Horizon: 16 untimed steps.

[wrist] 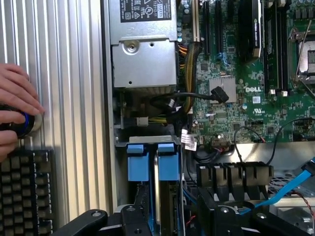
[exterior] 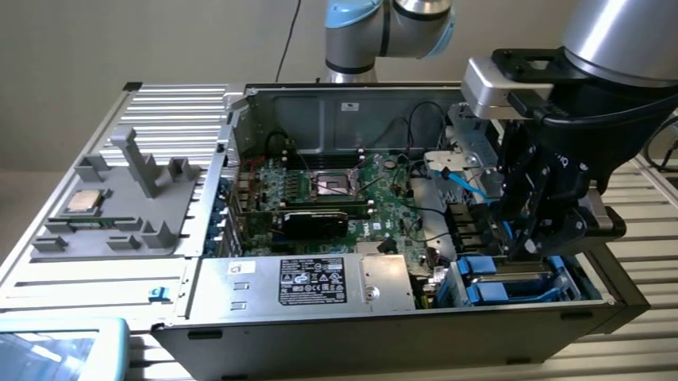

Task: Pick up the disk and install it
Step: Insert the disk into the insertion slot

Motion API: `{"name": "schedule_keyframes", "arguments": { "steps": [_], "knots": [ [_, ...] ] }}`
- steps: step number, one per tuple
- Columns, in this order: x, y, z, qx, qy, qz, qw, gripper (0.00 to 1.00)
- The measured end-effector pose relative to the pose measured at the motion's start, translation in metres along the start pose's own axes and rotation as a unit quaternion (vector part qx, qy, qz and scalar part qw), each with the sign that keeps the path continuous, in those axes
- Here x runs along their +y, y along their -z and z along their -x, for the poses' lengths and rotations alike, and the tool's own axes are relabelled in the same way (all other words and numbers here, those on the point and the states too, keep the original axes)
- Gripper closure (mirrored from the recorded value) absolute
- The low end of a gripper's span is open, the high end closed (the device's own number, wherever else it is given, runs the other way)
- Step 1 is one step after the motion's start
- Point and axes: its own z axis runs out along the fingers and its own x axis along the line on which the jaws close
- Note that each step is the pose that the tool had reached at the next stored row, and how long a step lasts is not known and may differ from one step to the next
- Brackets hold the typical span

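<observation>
The disk (exterior: pixel 516 274) stands on edge in the drive bay at the near corner of the open computer case, on the exterior view's right. In the wrist view I see its silver edge (wrist: pixel 156 189) between two bright blue end tabs (wrist: pixel 168 162). My gripper (exterior: pixel 526 252) hangs straight over that bay. Its black fingers (wrist: pixel 135 216) straddle the disk's upper part, and a narrow gap shows on the far side, so the jaws stand open around it rather than clamped.
A silver power supply box (exterior: pixel 317 282) with a black label lies beside the bay. The green motherboard (exterior: pixel 339 190) and a blue cable (exterior: pixel 466 186) lie deeper in the case. A grey tray (exterior: pixel 127 198) holds a CPU chip (exterior: pixel 85 202). A person's hand (wrist: pixel 15 105) rests by a keyboard (wrist: pixel 24 191).
</observation>
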Motion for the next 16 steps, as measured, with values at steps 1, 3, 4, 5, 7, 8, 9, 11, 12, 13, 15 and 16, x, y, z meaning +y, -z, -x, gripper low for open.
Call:
{"name": "schedule_keyframes", "arguments": {
  "steps": [1,3,4,5,7,8,9,11,12,13,15,16],
  "knots": [
    [0.0,0.0,-0.0001,-0.0002,0.0,0.0002,1.0,0.48],
    [-0.0001,0.0,-0.0001,-0.0007,0.0,0.0002,1.0,0.48],
    [-0.0001,0.0,-0.0001,-0.001,0.0,0.0002,1.0,0.48],
    [-0.0001,0.0,-0.0001,-0.0013,0.0,0.0002,1.0,0.48],
    [-0.0001,0.0,-0.0001,-0.0019,0.0,0.0003,1.0,0.48],
    [-0.0001,0.0,-0.0001,-0.0022,0.0,0.0003,1.0,0.48],
    [-0.0001,0.0,-0.0001,-0.0025,0.0,0.0003,1.0,0.48],
    [-0.0001,0.0,-0.0001,-0.003,0.0,0.0003,1.0,0.48],
    [-0.0001,0.0,-0.0001,-0.0033,0.0,0.0003,1.0,0.48],
    [-0.0001,0.0,-0.0001,-0.0036,0.0,0.0003,1.0,0.48],
    [-0.0001,0.0,-0.0001,-0.0042,0.0,0.0004,1.0,0.48],
    [-0.0001,0.0,-0.0001,-0.0045,0.0,0.0004,1.0,0.48]
  ]
}}
